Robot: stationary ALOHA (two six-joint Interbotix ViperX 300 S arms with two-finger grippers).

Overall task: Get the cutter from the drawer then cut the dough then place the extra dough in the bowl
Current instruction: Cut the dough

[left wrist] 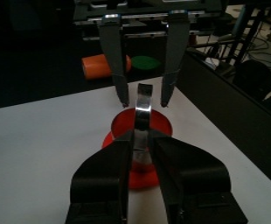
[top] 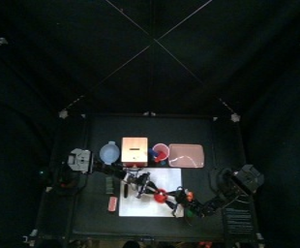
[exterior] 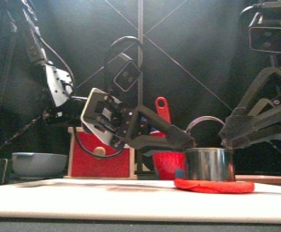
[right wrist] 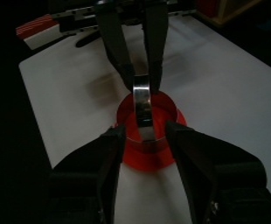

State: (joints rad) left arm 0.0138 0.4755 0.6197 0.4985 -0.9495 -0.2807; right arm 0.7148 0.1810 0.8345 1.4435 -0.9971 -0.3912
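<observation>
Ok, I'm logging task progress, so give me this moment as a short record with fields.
stage: cutting; round metal cutter stands on flat red dough disc
surface: white cutting board
left gripper: shut on the cutter
right gripper: shut on the cutter, from the opposite side
blue-grey bowl: off the board, left of pale wooden box with red drawer front

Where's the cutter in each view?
Top: cutter barely visible where the two arms meet, a little right of the board's centre.
Front: cutter right of centre, standing on the dough.
Left wrist: cutter at centre.
Right wrist: cutter at centre, a silver band.
Shared landmark: the red dough under it.
</observation>
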